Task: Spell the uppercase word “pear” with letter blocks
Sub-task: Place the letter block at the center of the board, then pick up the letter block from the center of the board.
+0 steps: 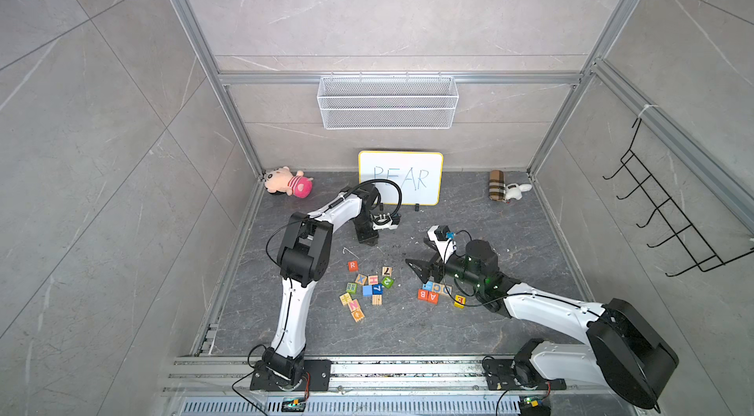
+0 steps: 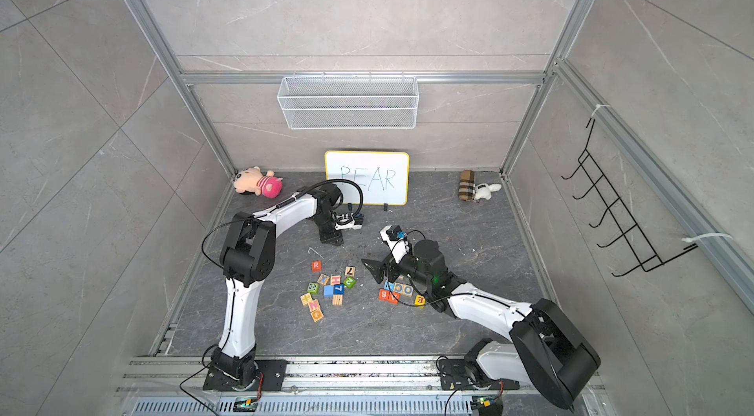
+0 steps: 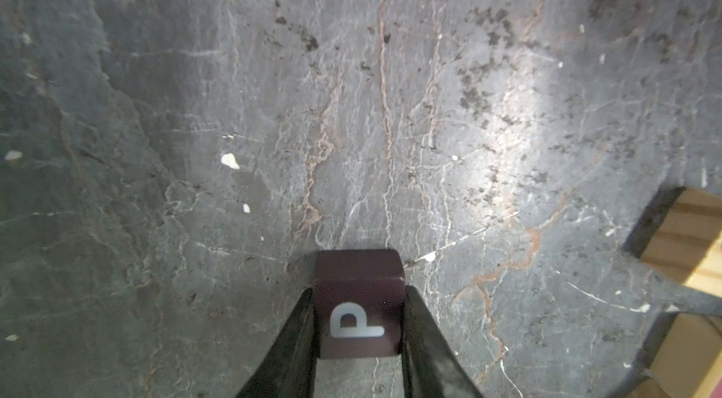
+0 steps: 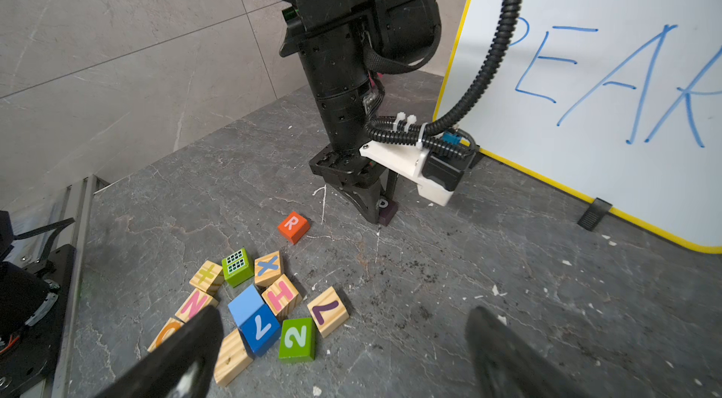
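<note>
Letter blocks (image 1: 432,297) sat on the dark grey marbled counter (image 1: 469,332), walled by grey tiles (image 1: 102,148); a top view showed three: orange-red R cube (image 1: 353,266), orange-red A cube (image 1: 432,297), yellow E cube (image 1: 460,301). Left wrist view: the left claw (image 3: 359,290) pinched the dark maroon P cube (image 3: 358,310) on the counter. Right wrist view: the right claw (image 4: 344,316) gaped wide, empty, near scattered wooden cubes (image 4: 281,294).

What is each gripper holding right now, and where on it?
Left gripper has the dark maroon P block between its fingers, on two opposite side faces. Right gripper is open, holding nothing.
</note>
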